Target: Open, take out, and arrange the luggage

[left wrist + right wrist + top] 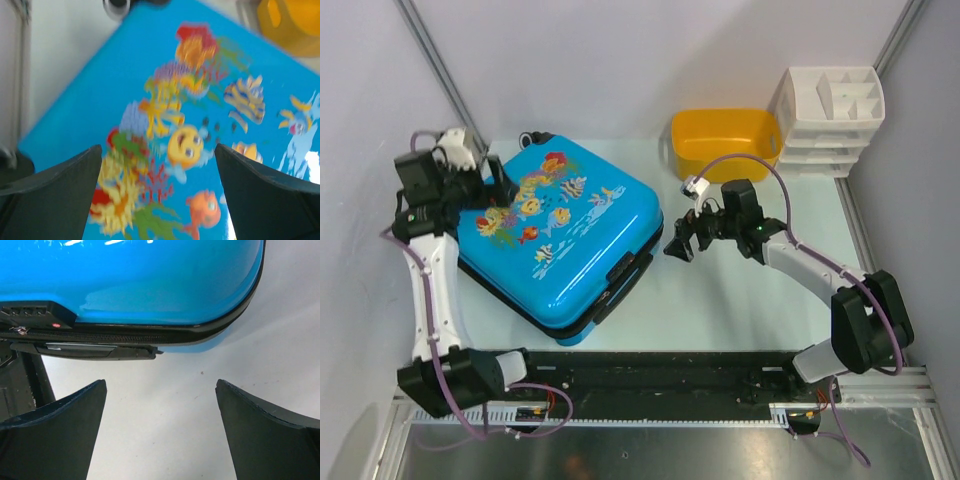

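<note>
One luggage (560, 235), shut, lying flat on table (740, 300), fish print up, left of centre. Two grippers. Left gripper (500, 192) over luggage's far-left corner, jaws wide apart, holding nothing. Right gripper (680, 244) just beside luggage's right edge, facing zipper band (125, 335), jaws wide, empty. One yellow tub (725, 140) and one white drawer stack (830, 115) at far right.

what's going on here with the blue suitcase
Two robot arms are working on a blue fish-print suitcase that lies flat and closed on the table. The left gripper is open above its printed lid. The right gripper is open beside the side edge, facing the zipper, which is shut. Neither holds anything. A yellow tub and a white drawer organizer stand behind.
</note>
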Controlling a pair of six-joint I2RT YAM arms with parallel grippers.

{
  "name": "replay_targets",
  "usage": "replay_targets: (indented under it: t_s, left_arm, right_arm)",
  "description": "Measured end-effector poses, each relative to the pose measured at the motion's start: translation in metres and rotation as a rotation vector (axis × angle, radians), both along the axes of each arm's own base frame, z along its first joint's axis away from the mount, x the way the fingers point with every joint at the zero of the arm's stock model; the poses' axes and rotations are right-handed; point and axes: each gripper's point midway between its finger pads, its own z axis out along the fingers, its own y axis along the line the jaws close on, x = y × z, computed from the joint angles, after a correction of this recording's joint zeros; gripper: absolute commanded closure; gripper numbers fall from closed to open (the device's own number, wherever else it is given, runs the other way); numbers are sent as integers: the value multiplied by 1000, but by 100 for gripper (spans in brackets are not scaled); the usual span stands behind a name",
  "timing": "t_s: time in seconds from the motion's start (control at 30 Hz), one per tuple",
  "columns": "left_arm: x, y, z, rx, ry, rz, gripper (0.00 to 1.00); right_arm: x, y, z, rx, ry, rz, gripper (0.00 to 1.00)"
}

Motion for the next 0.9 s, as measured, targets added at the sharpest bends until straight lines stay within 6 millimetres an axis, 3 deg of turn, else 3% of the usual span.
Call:
replay_targets:
  t_s: [0.07, 0.13, 0.27, 0.37, 0.47, 0.6, 0.9]
  left_arm:
    - [-24, 4, -26, -58, 68, 22, 0]
    - [-48, 16, -39, -129, 113, 91, 0]
    - [-65, 44, -25, -200, 88, 245, 0]
    - [-55, 69, -17, -224, 96, 383, 0]
    - [-37, 108, -19, -233, 122, 571, 0]
    - [-22, 150, -46, -259, 198, 792, 0]
    - [-1, 196, -90, -272, 299, 1016, 0]
  right_arm:
    - [-6, -1, -3, -11, 24, 4, 4]
    - [-9, -1, -5, -19, 41, 6, 5]
    - [-14, -1, -7, -23, 59, 13, 4]
    - [-16, -1, -7, -24, 62, 18, 4]
    - [-16, -1, -4, -20, 54, 17, 4]
    - [-17, -1, 2, -14, 43, 17, 3]
    - [-21, -1, 9, -13, 25, 19, 3]
